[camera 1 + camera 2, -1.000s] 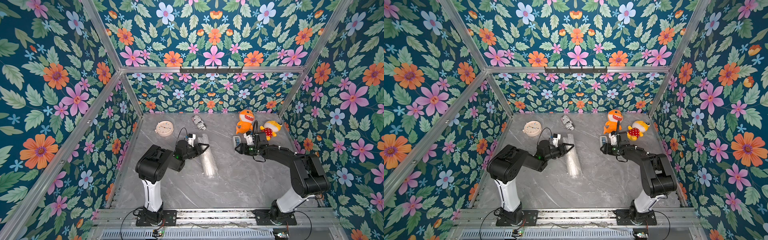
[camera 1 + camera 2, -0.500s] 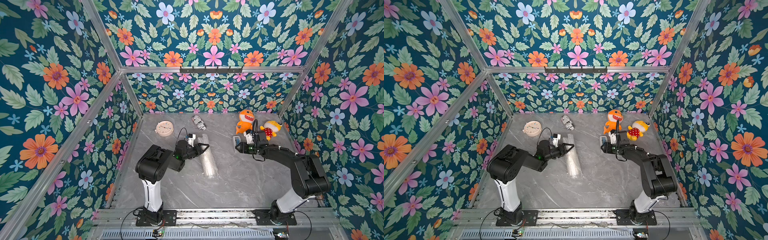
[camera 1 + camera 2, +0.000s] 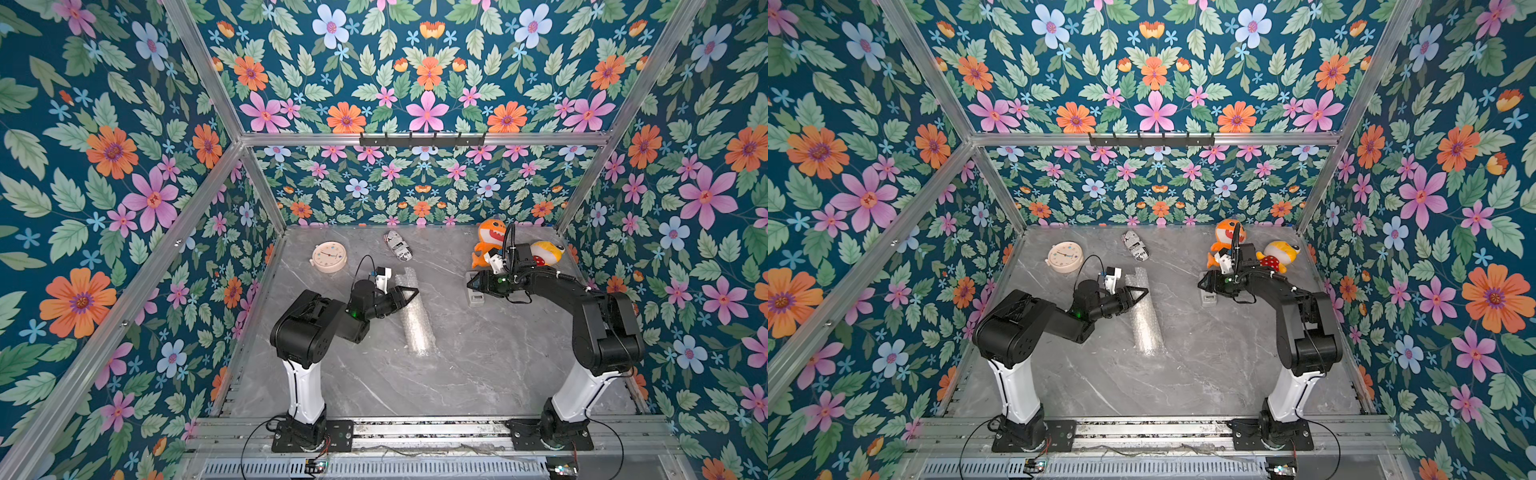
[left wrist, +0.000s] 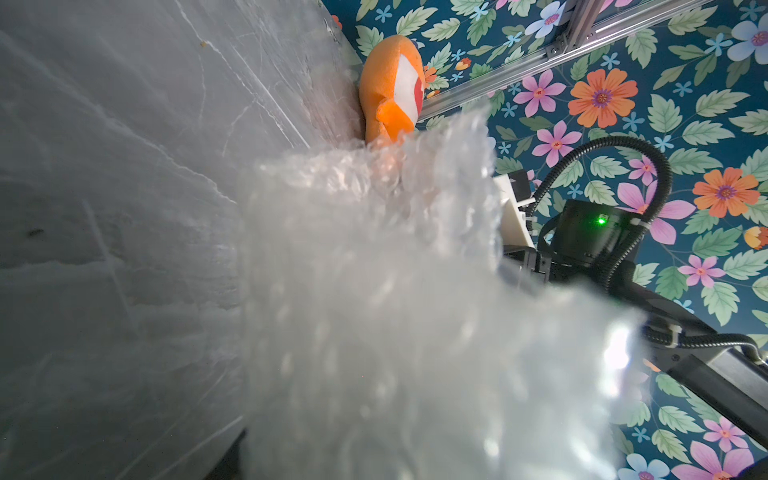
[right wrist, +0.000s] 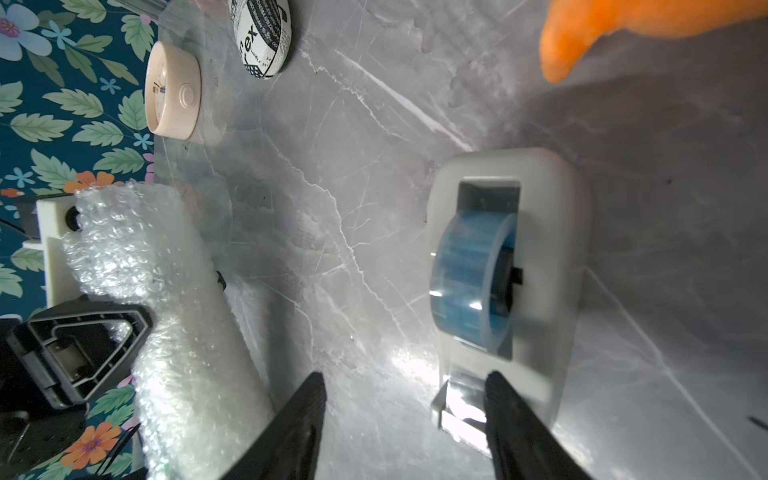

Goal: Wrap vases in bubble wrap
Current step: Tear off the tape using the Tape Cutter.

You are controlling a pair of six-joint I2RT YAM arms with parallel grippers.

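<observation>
The bubble wrap (image 3: 415,324) (image 3: 1144,328) lies rolled into a long tube mid-table. The vases are hidden; nothing shows through the roll. My left gripper (image 3: 412,292) (image 3: 1143,290) sits across the tube's far part, shut on the bubble wrap. In the left wrist view the bubble wrap (image 4: 395,311) fills the middle and lower part of the frame and covers the jaws. In the right wrist view the bubble wrap (image 5: 187,332) lies to one side. My right gripper (image 3: 469,286) (image 3: 1200,284) (image 5: 405,399) is open, low over the table. One fingertip (image 5: 498,395) is at the cutter end of the tape dispenser (image 5: 540,266).
The grey-white tape dispenser (image 3: 475,296) stands right of the roll. A cream clock (image 3: 329,257) and a black-and-white printed cylinder (image 3: 398,246) lie at the back. An orange plush (image 3: 488,241) and a yellow plush (image 3: 546,253) sit in the back right corner.
The right gripper has moved slightly up and toward the back by the tape dispenser. The left arm and the roll have stayed where they were.
</observation>
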